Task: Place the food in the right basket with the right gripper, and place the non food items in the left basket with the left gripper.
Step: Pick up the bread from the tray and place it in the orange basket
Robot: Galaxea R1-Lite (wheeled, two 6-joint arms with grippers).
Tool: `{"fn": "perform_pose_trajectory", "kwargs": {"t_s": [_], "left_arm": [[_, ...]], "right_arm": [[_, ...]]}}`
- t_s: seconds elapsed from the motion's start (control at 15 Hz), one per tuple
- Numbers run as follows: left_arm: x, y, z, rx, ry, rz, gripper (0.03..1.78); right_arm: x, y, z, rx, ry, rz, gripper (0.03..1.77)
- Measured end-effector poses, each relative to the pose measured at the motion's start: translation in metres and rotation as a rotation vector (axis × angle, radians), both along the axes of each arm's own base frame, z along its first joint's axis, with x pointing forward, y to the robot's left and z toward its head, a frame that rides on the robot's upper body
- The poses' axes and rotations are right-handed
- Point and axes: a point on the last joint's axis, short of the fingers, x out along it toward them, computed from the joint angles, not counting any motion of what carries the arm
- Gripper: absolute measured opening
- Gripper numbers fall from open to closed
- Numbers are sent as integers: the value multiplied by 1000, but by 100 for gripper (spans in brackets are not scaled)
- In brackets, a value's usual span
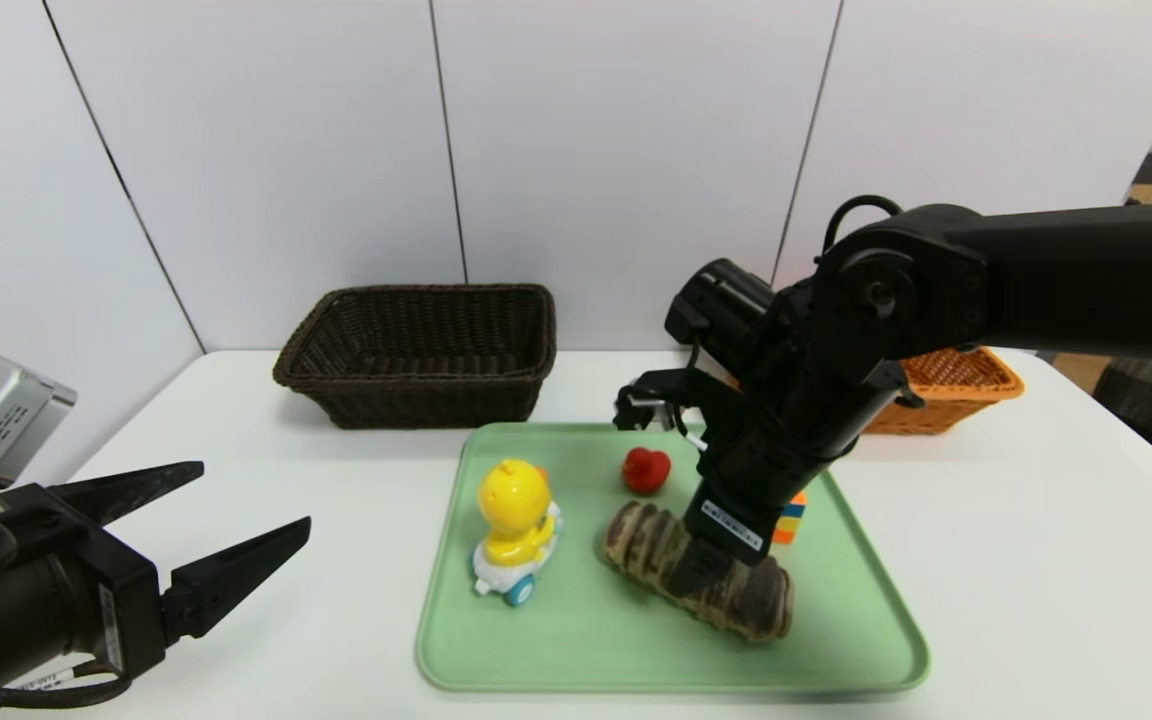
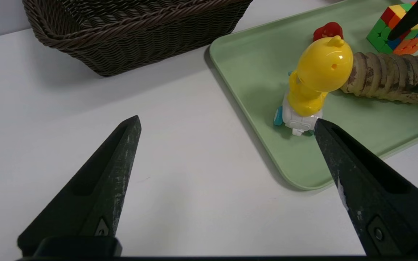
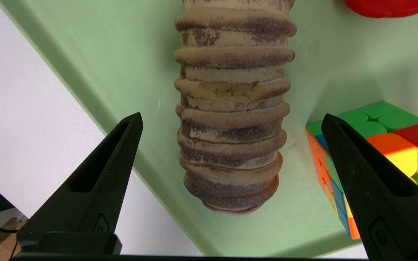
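Note:
The food, a ridged brown-and-cream loaf (image 1: 751, 598) (image 3: 230, 72), lies on the green tray (image 1: 576, 640). My right gripper (image 1: 701, 570) (image 3: 231, 116) is open and lowered over the loaf's middle, one finger on each side, without touching it. Of the non food items, the puzzle cube (image 1: 789, 520) (image 3: 386, 145) sits just behind the loaf. The small red duck (image 1: 646, 468) and the yellow duck on wheels (image 1: 514, 520) (image 2: 318, 79) also stand on the tray. My left gripper (image 1: 254, 494) (image 2: 226, 119) hangs open and empty over the table, left of the tray.
The left basket (image 1: 416, 292) (image 2: 122, 32), dark brown, stands at the back, behind the tray's left corner. The right basket (image 1: 976, 385), orange, sits at the back right, partly hidden by my right arm. White wall panels close the table's far side.

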Motion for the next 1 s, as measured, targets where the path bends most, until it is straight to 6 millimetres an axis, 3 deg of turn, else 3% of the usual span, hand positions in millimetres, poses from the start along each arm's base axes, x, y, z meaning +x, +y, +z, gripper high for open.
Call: {"fn": "perform_pose_trajectory", "kwargs": {"t_s": [0.93,1.0], "left_arm": [[-2,1,1,-4,-9,-4,169],[-2,1,1,-4,-8,-4,169]], "right_arm": [[11,15,-30,-46,55,25,170],[10,15,-30,-47,56,27,157]]}}
